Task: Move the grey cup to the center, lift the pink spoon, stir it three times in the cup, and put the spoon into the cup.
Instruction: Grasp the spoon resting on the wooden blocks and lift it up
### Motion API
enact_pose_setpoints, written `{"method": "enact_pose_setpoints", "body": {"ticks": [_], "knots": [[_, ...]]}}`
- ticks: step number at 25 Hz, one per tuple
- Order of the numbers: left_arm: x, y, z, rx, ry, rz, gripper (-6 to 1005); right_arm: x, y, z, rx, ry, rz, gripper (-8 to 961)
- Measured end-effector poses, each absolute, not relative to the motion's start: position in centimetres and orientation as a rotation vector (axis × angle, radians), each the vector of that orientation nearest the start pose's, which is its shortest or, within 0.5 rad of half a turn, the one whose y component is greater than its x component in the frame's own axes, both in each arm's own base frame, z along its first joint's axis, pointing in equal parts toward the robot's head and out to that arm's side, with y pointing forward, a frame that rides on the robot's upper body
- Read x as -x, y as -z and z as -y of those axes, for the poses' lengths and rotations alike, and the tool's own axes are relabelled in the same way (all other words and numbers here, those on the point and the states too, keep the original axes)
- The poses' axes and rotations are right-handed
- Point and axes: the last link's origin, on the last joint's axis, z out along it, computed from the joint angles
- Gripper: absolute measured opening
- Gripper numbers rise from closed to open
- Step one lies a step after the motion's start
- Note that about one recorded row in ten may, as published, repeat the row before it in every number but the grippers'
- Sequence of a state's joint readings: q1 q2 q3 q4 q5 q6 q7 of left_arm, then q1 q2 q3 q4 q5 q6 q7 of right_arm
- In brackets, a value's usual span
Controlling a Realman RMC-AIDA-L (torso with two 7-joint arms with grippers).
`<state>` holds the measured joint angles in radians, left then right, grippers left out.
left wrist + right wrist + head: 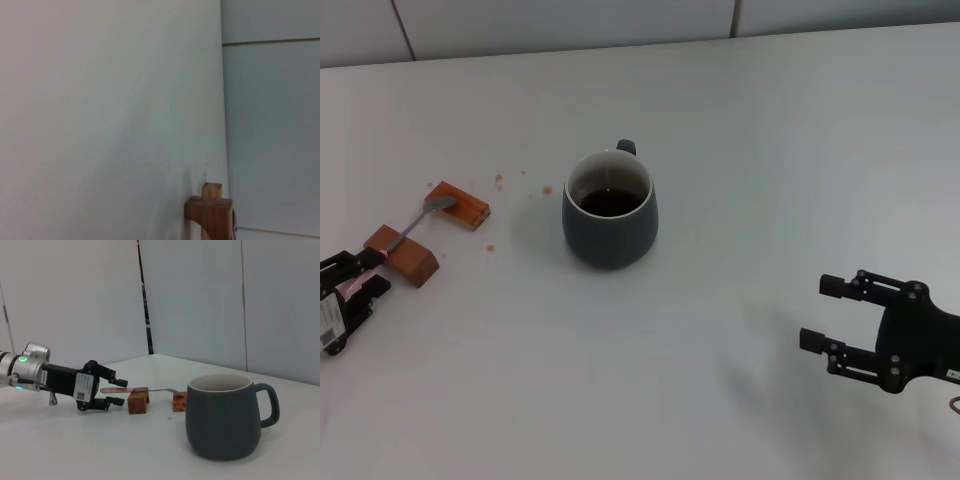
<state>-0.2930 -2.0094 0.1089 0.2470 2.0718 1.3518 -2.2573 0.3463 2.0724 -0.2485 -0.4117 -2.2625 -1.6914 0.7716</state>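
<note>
- Cup step looks done to you: grey cup [610, 210] stands mid-table, clear of the open right gripper [832, 314].
- Pink spoon [116, 389] lies bridging two wooden blocks [459, 205], handle between the open left gripper's [360, 282] fingers, ungripped.
- Lifting, stirring, dropping remain.

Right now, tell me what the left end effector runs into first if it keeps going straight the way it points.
The left end effector, open, points at the pink spoon, whose handle end lies between its fingers. That handle comes first, then the near wooden block it rests on. Depth is uncertain.
</note>
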Motion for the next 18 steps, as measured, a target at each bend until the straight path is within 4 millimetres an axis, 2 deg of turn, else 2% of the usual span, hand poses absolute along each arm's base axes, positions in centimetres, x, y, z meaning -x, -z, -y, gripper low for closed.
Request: {"method": "enact_pose_setpoints", "body": {"ticks": [18], "knots": [[39.39, -0.92, -25.22, -1.479, -1.524, -2.691, 402, -33.44, 1.35, -23.69, 2.589, -0.757, -0.419, 719]]}}
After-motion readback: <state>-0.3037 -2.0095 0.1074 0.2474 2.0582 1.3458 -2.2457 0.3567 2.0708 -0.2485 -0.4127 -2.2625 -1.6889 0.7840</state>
